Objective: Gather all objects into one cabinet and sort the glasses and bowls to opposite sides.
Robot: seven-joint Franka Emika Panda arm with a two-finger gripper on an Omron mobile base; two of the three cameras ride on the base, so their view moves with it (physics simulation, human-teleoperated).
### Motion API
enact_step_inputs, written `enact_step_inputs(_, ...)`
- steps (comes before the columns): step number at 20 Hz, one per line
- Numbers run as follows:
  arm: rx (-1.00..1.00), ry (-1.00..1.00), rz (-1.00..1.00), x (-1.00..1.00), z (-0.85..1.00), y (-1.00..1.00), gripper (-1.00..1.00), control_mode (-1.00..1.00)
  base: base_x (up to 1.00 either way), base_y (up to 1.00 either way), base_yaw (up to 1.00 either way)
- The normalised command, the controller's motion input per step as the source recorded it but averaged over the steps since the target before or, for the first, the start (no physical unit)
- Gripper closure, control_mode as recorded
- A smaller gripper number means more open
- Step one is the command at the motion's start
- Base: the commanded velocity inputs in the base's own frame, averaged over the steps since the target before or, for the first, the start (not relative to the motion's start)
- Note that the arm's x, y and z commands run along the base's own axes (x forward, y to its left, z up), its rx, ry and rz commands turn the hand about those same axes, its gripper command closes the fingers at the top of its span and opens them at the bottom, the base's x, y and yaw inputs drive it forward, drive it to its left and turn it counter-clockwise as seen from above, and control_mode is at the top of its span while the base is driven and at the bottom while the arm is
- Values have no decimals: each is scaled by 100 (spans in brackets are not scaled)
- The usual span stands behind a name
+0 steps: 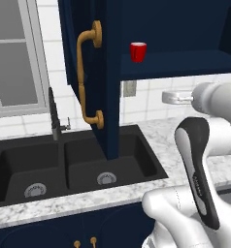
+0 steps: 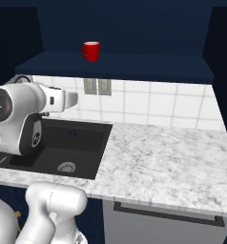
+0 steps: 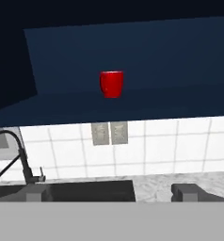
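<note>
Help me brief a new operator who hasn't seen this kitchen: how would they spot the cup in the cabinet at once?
Find the dark navy wall cabinet standing open above the black double sink, its door with a brass handle. On its single navy shelf, toward the sink end, stands one small red cup, upright. It is the one bright red item against the dark blue interior.

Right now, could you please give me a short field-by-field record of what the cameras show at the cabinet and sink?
cabinet: dark navy wall cabinet, door swung open, brass handle
on the shelf: one red cup, upright, alone on the shelf's left part
gripper: open, empty, fingertips low in the hand view, aimed toward the red cup, well short of it
below: black double sink with dark faucet, marble counter
wall: white tiles, grey outlet plates
</note>
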Motion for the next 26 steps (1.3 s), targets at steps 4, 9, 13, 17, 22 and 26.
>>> enact_step_inputs(4,20,15,0,-13,70,-7,-100,-100,0,0,0)
enact_step_inputs(9,2,-5,7,57,8,0,-100,-100,0,0,0)
enact_step_inputs(13,-2,-20,9,74,0,0,-100,-100,0,0,0)
enact_step_inputs(17,-1,-10,2,41,0,4,-100,-100,0,0,0)
enact_step_inputs(22,0,0,0,25,0,25,-100,-100,0,0,0)
enact_step_inputs(26,0,0,0,31,10,24,-100,-100,0,0,0)
